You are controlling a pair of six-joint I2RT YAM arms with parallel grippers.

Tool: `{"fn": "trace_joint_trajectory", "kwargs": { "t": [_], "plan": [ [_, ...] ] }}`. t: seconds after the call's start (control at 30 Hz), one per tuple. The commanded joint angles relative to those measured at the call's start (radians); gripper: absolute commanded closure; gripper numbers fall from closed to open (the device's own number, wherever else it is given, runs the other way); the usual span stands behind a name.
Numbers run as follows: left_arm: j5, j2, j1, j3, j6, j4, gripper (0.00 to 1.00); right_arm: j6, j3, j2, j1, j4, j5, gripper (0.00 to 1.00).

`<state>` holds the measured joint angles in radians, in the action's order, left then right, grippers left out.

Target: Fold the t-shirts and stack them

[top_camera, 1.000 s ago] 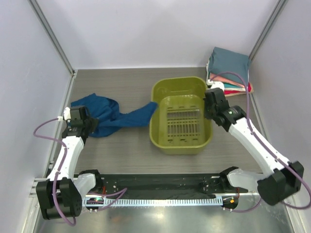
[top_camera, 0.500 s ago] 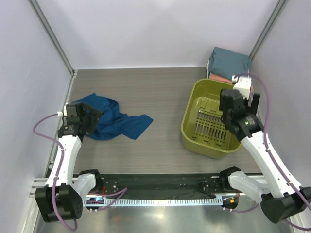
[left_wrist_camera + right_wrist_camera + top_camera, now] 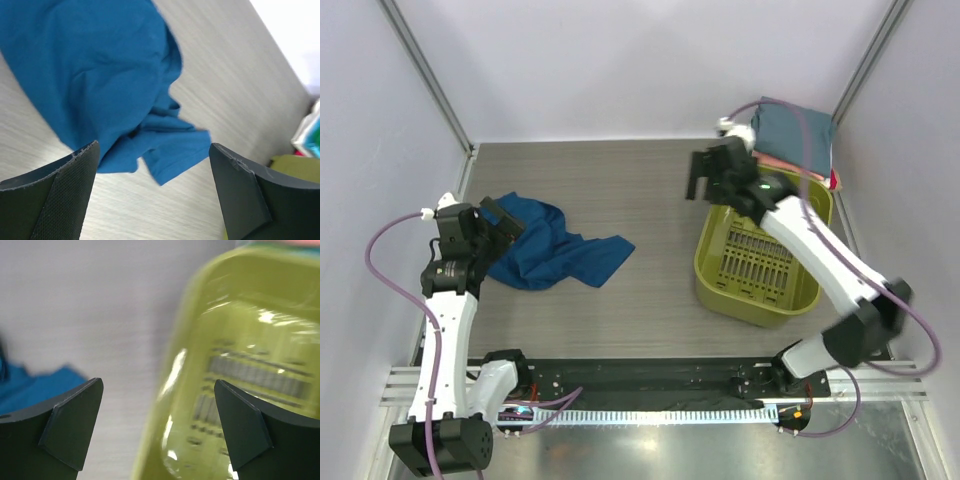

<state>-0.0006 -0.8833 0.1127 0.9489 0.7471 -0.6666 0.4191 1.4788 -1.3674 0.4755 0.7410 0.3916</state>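
Note:
A crumpled blue t-shirt (image 3: 555, 252) lies on the left of the table, one sleeve stretched to the right. My left gripper (image 3: 503, 222) hovers open over its left edge; in the left wrist view the t-shirt (image 3: 100, 75) spreads beyond the wide-apart fingers of that gripper (image 3: 153, 150), which hold nothing. A stack of folded t-shirts (image 3: 790, 130), slate-teal on top with coral below, sits in the back right corner. My right gripper (image 3: 698, 185) hangs open and empty above the table, left of the basket's far corner. Its wrist view shows the gripper (image 3: 157, 382) over the basket's rim.
An olive-green plastic basket (image 3: 712, 262) with a slotted floor stands at the right, tilted against the stack of folded t-shirts; it also fills the right wrist view as the basket (image 3: 240, 365). White walls and metal posts close in the table on three sides.
The right gripper dragged the basket to the right, let it go and swung back and left. The left gripper opened off the blue t-shirt and rose.

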Motion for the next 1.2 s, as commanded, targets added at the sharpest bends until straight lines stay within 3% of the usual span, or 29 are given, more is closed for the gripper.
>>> {"fn": "trace_joint_trajectory", "kwargs": {
  "t": [0.0, 0.13, 0.37, 0.57, 0.7, 0.87, 1.03, 1.17],
  "plan": [
    [-0.013, 0.017, 0.007, -0.018, -0.061, -0.018, 0.10, 0.046, 0.087, -0.157, 0.123, -0.011, -0.085, 0.00],
    [-0.039, 0.021, 0.005, -0.002, -0.081, -0.025, 0.11, 0.078, 0.106, -0.289, 0.166, -0.092, -0.155, 0.00],
    [-0.039, 0.020, 0.007, -0.009, -0.089, -0.034, 0.11, 0.147, 0.059, -0.453, 0.128, -0.031, -0.036, 0.00],
    [-0.039, 0.007, 0.007, -0.007, -0.088, -0.037, 0.11, 0.152, -0.297, -0.185, 0.045, -0.038, 0.032, 0.00],
    [-0.007, -0.011, 0.018, -0.006, -0.083, -0.033, 0.11, 0.124, -0.466, 0.025, -0.089, -0.037, 0.023, 0.00],
    [-0.006, -0.016, 0.027, -0.009, -0.080, -0.028, 0.12, 0.095, -0.522, 0.166, -0.149, 0.006, 0.001, 0.00],
    [0.022, 0.001, 0.025, -0.016, -0.087, -0.022, 0.11, 0.092, -0.506, 0.177, -0.147, -0.006, -0.173, 0.01],
    [0.037, 0.037, 0.025, -0.029, -0.101, -0.001, 0.11, 0.067, -0.471, 0.188, -0.022, -0.110, -0.255, 0.01]
  ]
}}
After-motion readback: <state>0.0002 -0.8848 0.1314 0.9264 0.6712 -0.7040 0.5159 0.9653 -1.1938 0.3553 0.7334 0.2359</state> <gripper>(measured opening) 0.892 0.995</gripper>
